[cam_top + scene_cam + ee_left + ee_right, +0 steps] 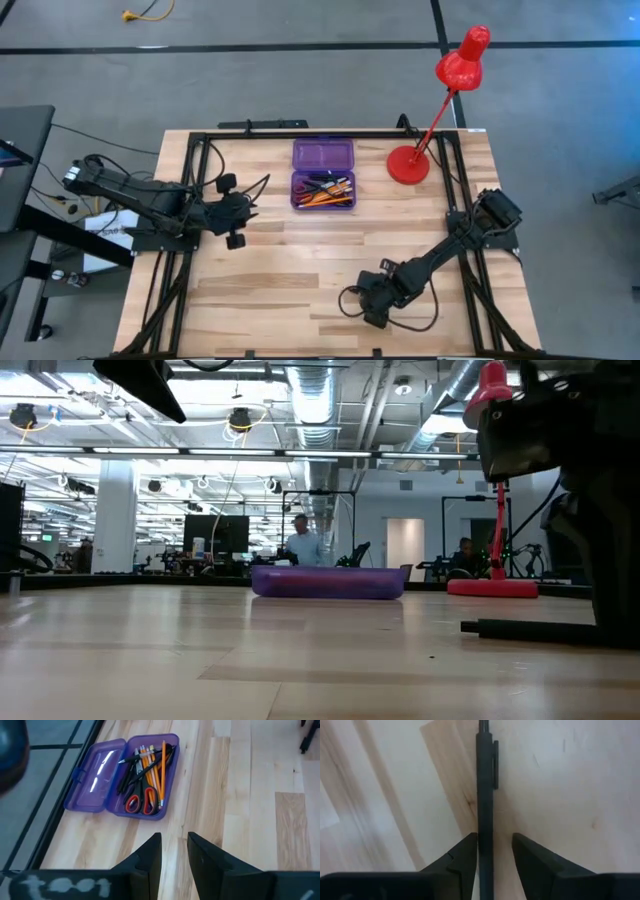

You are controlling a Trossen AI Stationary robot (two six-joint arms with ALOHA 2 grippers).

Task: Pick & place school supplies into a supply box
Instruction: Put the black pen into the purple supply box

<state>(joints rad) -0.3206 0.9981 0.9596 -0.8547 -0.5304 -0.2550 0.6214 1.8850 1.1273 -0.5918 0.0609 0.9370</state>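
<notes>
Pen (485, 810) lying flat on bare wooden table (300, 280), near front edge, well apart from purple box (323, 174). Right gripper (494, 852) hanging low over it, fingers apart, straddling barrel; one finger just beside it, not yet clamping. Judging pen light, stiff, smooth, likely rolling or slipping; taking hold mid-barrel below clip, squarely across. Box sitting open toward back of table, translucent plastic, rounded corners, lid flat; already holding orange pencils (154, 765), dark pens, red-handled scissors (141, 800). Left gripper (174, 851) waiting at left side, fingers slightly apart, holding nothing. Red lamp (408, 164) standing beside box.
</notes>
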